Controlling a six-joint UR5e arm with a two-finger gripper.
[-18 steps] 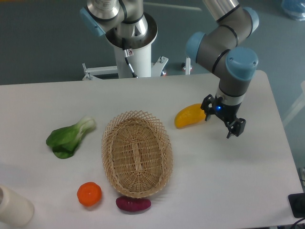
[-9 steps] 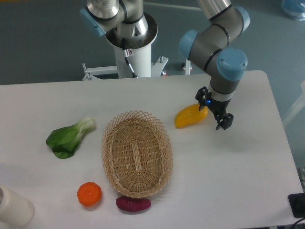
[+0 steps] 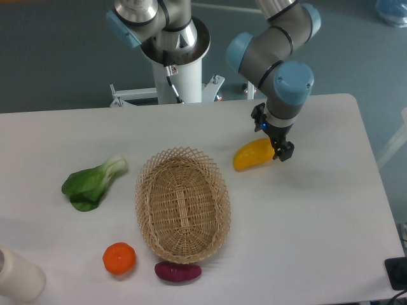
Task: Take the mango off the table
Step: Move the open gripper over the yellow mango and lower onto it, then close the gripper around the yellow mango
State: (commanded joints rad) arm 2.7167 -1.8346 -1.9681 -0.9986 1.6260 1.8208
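The mango point(image 3: 250, 155) is a glossy yellow-orange oblong fruit lying on the white table point(image 3: 318, 216), right of the basket. My gripper point(image 3: 273, 137) hangs above the mango's right end, its black fingers open, one behind the fruit's tip and one at its front right. It holds nothing. The mango rests on the table.
A woven oval basket point(image 3: 182, 203) stands at the middle. A green leafy vegetable point(image 3: 92, 183) lies to its left. A round orange fruit point(image 3: 119, 258) and a dark purple-red vegetable point(image 3: 178, 271) lie near the front edge. A white cylinder point(image 3: 18, 274) is at the front left corner.
My gripper has moved left and back from a spot right of the mango to over the mango's right end. The mango has not moved.
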